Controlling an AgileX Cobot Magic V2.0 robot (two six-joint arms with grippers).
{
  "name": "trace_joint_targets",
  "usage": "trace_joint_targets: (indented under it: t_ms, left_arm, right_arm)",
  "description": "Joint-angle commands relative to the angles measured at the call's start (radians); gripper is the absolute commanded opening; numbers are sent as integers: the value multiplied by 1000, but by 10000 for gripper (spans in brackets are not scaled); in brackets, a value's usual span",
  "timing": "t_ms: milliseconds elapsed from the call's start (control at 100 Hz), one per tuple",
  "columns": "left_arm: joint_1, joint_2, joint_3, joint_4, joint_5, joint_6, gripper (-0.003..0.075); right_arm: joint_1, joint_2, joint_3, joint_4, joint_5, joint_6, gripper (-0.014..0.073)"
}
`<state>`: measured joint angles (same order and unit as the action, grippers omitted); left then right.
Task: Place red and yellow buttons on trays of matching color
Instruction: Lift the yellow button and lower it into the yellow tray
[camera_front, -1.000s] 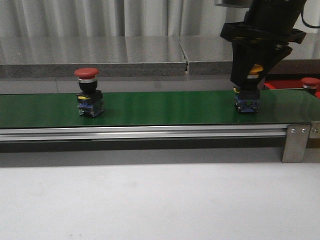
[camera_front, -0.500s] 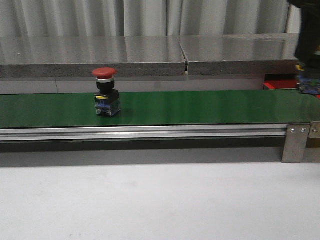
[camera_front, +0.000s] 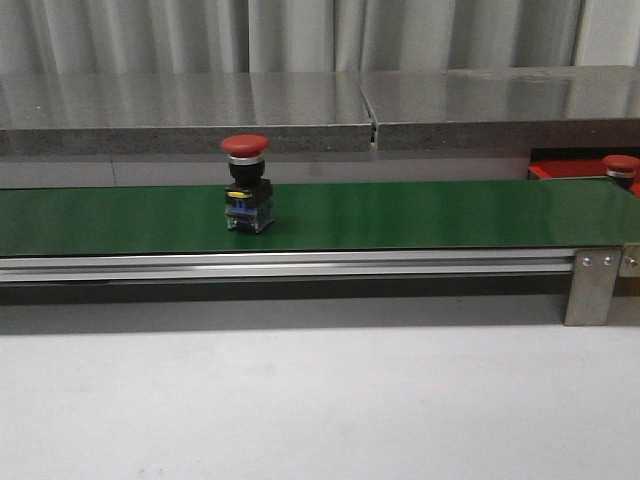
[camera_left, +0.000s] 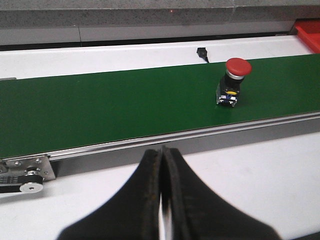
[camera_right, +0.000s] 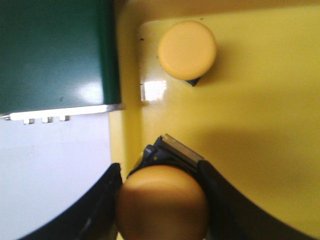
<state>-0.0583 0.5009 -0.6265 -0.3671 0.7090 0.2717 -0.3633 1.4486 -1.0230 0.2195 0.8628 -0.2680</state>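
A red button (camera_front: 247, 195) stands upright on the green belt (camera_front: 400, 215), left of its middle; the left wrist view shows the same red button (camera_left: 234, 89) far ahead of my left gripper (camera_left: 161, 151). That gripper is shut and empty, high over the white table. My right gripper (camera_right: 161, 175) is shut on a yellow button (camera_right: 162, 202), held over the yellow tray (camera_right: 250, 110) near the belt's end. A second yellow button (camera_right: 187, 50) stands in that tray. At the far right a red tray (camera_front: 555, 170) holds another red button (camera_front: 620, 165). Neither gripper appears in the front view.
A grey stone shelf (camera_front: 300, 110) runs behind the belt. The belt's metal rail (camera_front: 300, 265) and end bracket (camera_front: 592, 285) face the white table (camera_front: 320, 400). A small black part (camera_left: 201, 52) lies behind the belt.
The red button has travelled right along the belt. My right arm lifted the yellow button off the belt and carried it right, out of the front view.
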Motion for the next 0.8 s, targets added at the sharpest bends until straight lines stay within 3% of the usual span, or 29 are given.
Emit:
trace_joint_targets:
  t_ms: [0,390,440,610,790]
  left_arm:
    - [-9,2,-27,-25,-62,-3,-19]
    - [-9,2,-27,-25,-62,-3,-19]
    - [-9,2,-27,-25,-62,-3,-19]
    - [-9,2,-27,-25,-62,-3,-19]
    - [-9,2,-27,-25,-62,-3,-19]
  right_arm:
    - [-19,-23,8,12,-86,-2,213]
    - [-19,85,76,63,-212,-2,226]
    - [-19,85,76,72,-211,-2,267]
    - [-19,85,76,73,-207,-2,542]
    - [-19,72,76,73,-222,-2,572]
